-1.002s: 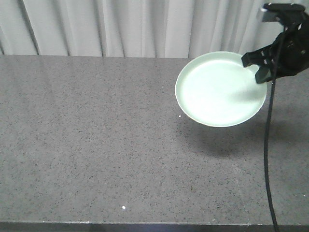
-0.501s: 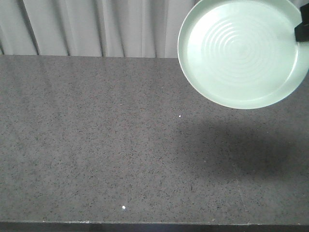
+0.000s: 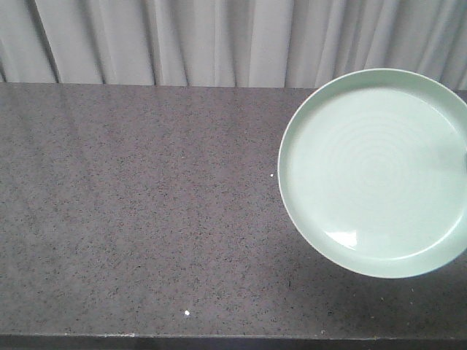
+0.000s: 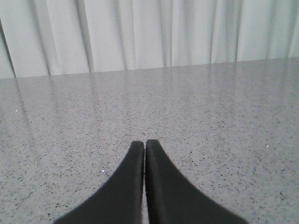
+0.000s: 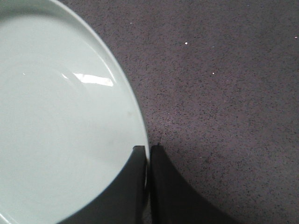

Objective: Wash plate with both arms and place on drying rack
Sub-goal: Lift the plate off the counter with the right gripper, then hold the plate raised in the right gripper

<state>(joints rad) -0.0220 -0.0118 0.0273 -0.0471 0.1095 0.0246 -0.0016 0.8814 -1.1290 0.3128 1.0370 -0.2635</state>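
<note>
The pale mint-green plate (image 3: 376, 171) hangs in the air over the right part of the grey speckled counter (image 3: 131, 211), its inside facing the front camera and close to it. In the right wrist view the plate (image 5: 60, 121) fills the left side, and my right gripper (image 5: 148, 149) is shut on its rim, one finger inside the rim and one outside. The right arm itself is out of the front view. My left gripper (image 4: 145, 143) is shut with nothing in it, low over bare counter (image 4: 210, 116). The drying rack is out of view.
A pale pleated curtain (image 3: 190, 40) hangs behind the counter's far edge. The counter's dark front edge (image 3: 219, 341) runs along the bottom of the front view.
The plate went from low over the counter up to the top right, then came down and closer to the camera. The right arm left the front view.
</note>
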